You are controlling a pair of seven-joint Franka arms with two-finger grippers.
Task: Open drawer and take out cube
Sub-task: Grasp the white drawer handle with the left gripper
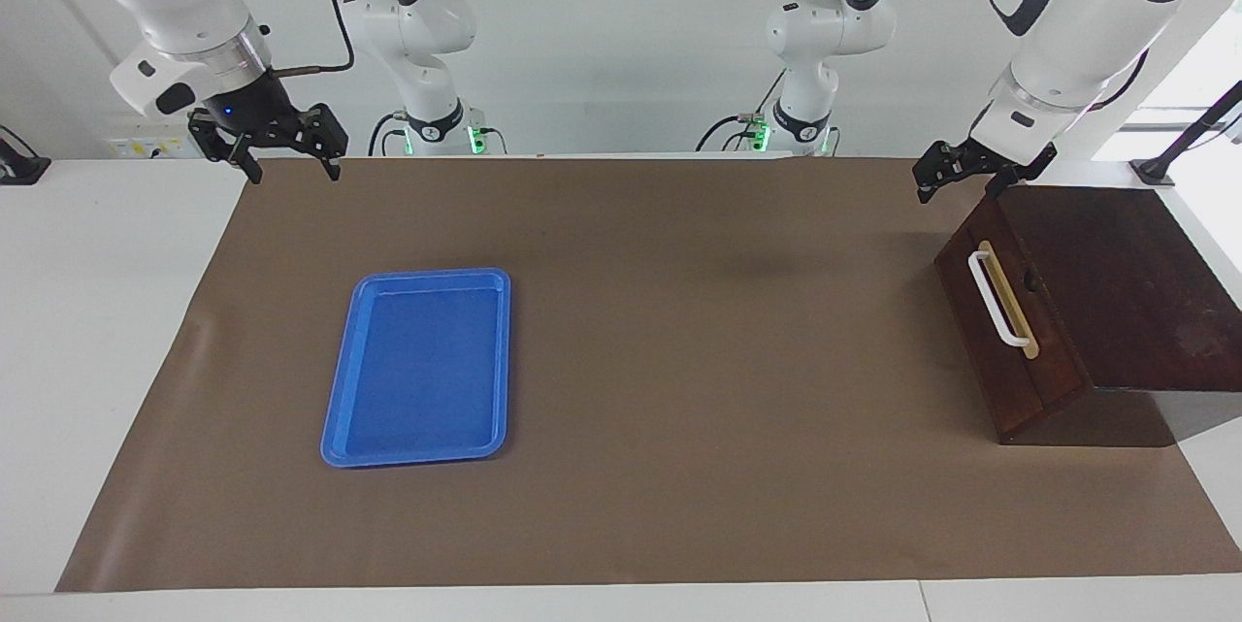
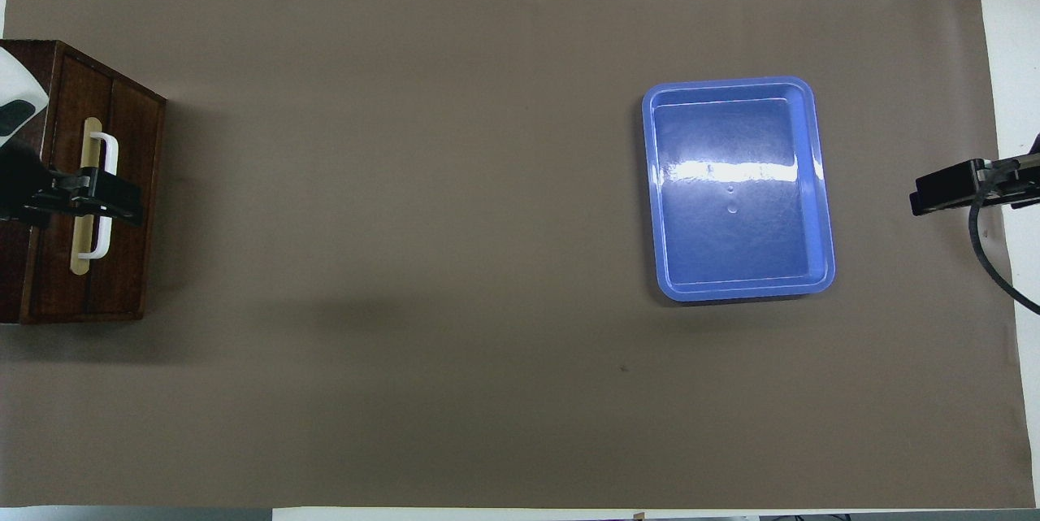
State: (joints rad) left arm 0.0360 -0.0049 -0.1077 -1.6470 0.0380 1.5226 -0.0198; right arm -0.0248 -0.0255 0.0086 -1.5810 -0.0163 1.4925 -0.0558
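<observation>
The drawer [image 1: 1004, 331] sits pushed shut in its dark wooden box [image 1: 1126, 282] at the left arm's end of the table. Its white bar handle [image 1: 997, 300] faces the middle of the table. The cube is hidden. My left gripper [image 1: 961, 185] hangs open in the air at the box's handle side, clear of the wood. In the overhead view the left gripper [image 2: 85, 197] covers the handle [image 2: 104, 180]. My right gripper [image 1: 291, 166] waits open in the air over the mat's edge at the right arm's end; the overhead view shows only part of the right gripper [image 2: 946, 188].
An empty flat blue tray [image 1: 417, 370] lies on the brown mat [image 1: 679, 360] toward the right arm's end, also visible from overhead as the blue tray [image 2: 731, 245]. White table surface [image 1: 97, 311] borders the mat.
</observation>
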